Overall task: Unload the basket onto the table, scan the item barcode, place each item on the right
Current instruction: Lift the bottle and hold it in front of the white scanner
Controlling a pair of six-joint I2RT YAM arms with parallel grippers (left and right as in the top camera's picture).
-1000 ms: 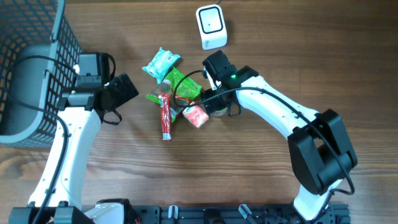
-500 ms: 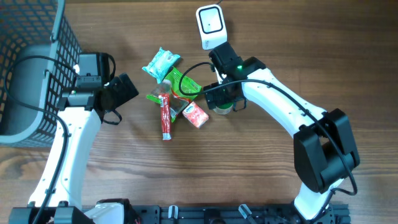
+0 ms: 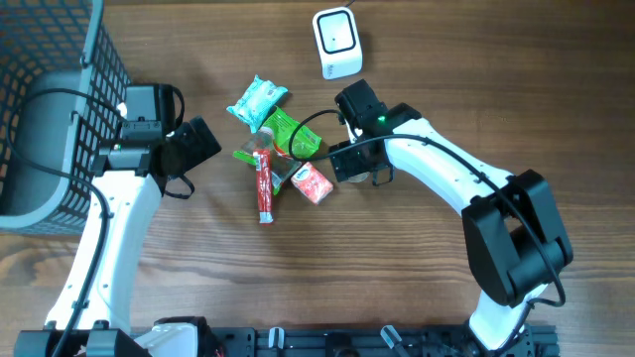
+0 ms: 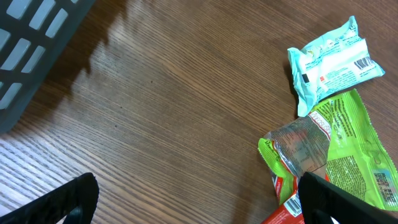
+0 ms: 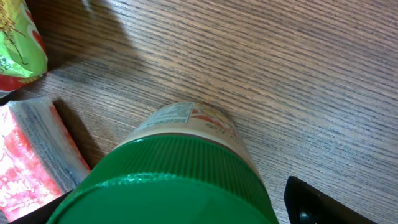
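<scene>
Grippers first: the right gripper (image 3: pixel 350 162) sits down over a jar (image 5: pixel 183 124) that looks to be standing upright on the table (image 3: pixel 446 297). Its jaws are spread wide, one on either side of the jar's green lid (image 5: pixel 168 186). On the wrist cam the lid fills nearly the whole space between the fingers. Honestly, I can't tell whether the pads are pressing on it or just sitting around it.

The jar is roughly mid-table, a bit toward the far edge. A red packet (image 3: pixel 314 183) lies just beside it on the left. That packet is the near end of a small pile: a green packet (image 3: pixel 288 134), a red stick pack (image 3: pixel 264 186) and a mint-coloured packet (image 3: pixel 258 99). The mint one has its barcode facing up in the left wrist view.

The white scanner (image 3: pixel 337 43) stands close to the far edge, apart from the jar, with the right arm's wrist between them.

The left gripper (image 3: pixel 193 147) is on the other side of the pile. Its jaws are spread fully, there's nothing between them, and bare wood shows below. Behind it a dark mesh basket (image 3: pixel 50 119) sits at the far left corner of the table.
</scene>
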